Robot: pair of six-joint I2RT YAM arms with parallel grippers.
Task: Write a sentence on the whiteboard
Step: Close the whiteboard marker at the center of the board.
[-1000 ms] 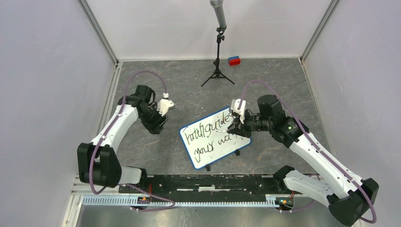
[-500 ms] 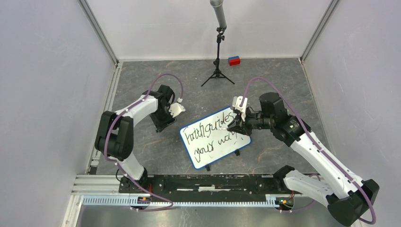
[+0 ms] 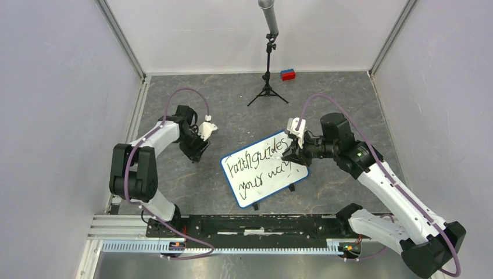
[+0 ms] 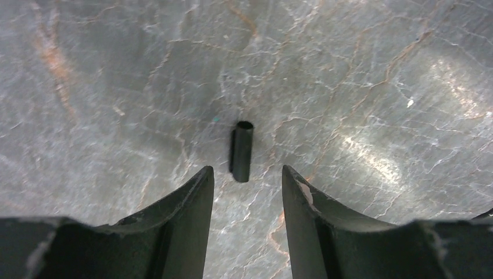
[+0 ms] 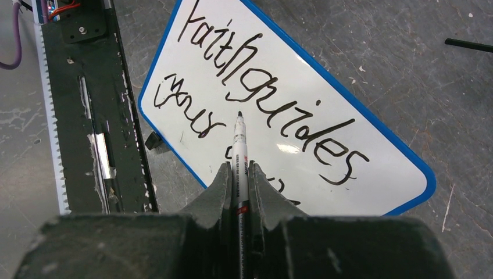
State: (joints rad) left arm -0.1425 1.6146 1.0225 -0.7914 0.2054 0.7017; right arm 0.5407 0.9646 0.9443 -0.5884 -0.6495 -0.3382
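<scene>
Black marker (image 5: 240,152) sits clenched in right gripper (image 5: 239,174), tip just ahead of fingers at board (image 5: 290,70), likely finishing sentence (image 5: 267,100); left gripper (image 4: 247,172) hangs spread over cap (image 4: 241,151).

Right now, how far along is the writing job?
Done: a two-line black cursive sentence on the blue-rimmed whiteboard. In hand: right fingers shut on a white marker, tip by the second line. Remaining: perhaps final strokes, then capping; open left fingers hover over a small black tube.

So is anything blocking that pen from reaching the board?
Nothing visible does. The right gripper holds the marker with its tip over bare white on the whiteboard, between the two lines of the sentence.
</scene>
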